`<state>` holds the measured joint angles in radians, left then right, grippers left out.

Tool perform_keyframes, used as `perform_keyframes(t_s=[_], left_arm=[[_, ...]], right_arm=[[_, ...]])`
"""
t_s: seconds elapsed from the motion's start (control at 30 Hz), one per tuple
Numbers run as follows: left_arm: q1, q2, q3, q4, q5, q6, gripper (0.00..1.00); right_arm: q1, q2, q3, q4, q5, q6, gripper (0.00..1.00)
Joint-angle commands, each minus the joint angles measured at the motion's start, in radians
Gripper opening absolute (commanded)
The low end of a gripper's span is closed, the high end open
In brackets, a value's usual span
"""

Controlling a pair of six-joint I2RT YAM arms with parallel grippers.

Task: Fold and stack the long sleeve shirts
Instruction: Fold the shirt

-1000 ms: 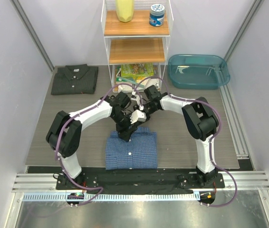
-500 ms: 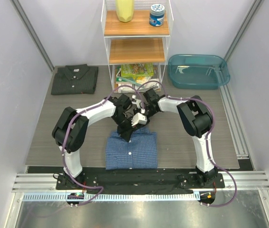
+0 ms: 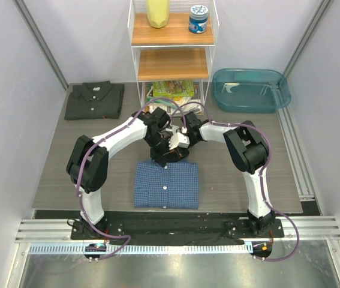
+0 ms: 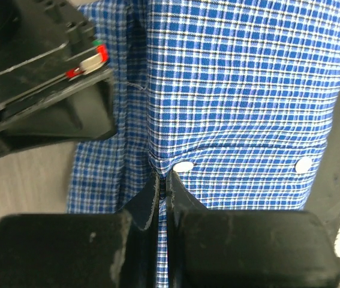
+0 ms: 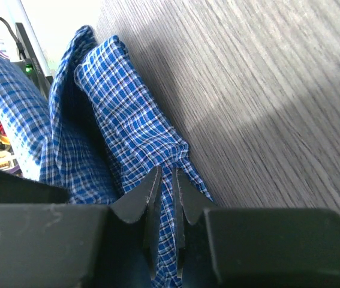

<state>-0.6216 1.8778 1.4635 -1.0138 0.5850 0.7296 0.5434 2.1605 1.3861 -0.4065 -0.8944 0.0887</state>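
The blue checked shirt [image 3: 166,185] lies folded on the table near the front, its far edge under both grippers. My left gripper [image 4: 165,177] is shut on a pinch of its cloth beside a white button [image 4: 183,166]. My right gripper [image 5: 168,173] is shut on a bunched fold of the same blue shirt [image 5: 131,129], low at the wood. In the top view the two grippers [image 3: 171,147] meet at the shirt's far edge. The dark charcoal shirt [image 3: 94,99] lies folded at the back left, apart from both arms.
A white wire shelf unit [image 3: 172,57] stands at the back centre with a yellow item [image 3: 158,12] and a blue jar [image 3: 198,18] on top and packets [image 3: 172,93] at its foot. A teal tub [image 3: 250,90] sits back right. Walls close both sides.
My left gripper has closed on the blue shirt's far edge, and it has shifted slightly toward the back. The shirt's far edge is drawn up with it.
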Motion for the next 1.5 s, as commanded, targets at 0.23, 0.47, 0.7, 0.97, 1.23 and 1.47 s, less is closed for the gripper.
perform_keyframes(t_s=[0.23, 0.47, 0.7, 0.97, 1.23, 1.47], left_arm=[[0.002, -0.034, 0.02, -0.038, -0.07, 0.054, 0.35], [0.046, -0.026, 0.003, -0.085, -0.051, 0.07, 0.5], [0.095, 0.017, 0.0, -0.068, -0.085, 0.091, 0.57], [0.094, 0.012, -0.014, 0.023, 0.024, 0.08, 0.59], [0.065, 0.06, 0.014, 0.053, 0.053, 0.087, 0.56], [0.051, 0.08, 0.043, 0.026, 0.067, 0.109, 0.29]], right_arm=[[0.001, 0.009, 0.044, -0.005, 0.02, -0.043, 0.18], [0.001, -0.002, 0.045, -0.022, 0.026, -0.061, 0.18], [0.003, 0.002, 0.048, -0.025, 0.025, -0.064, 0.18], [0.001, 0.012, 0.054, -0.026, 0.022, -0.063, 0.18], [0.001, 0.019, 0.062, -0.026, 0.018, -0.06, 0.18], [0.001, 0.021, 0.059, -0.026, 0.018, -0.061, 0.18]])
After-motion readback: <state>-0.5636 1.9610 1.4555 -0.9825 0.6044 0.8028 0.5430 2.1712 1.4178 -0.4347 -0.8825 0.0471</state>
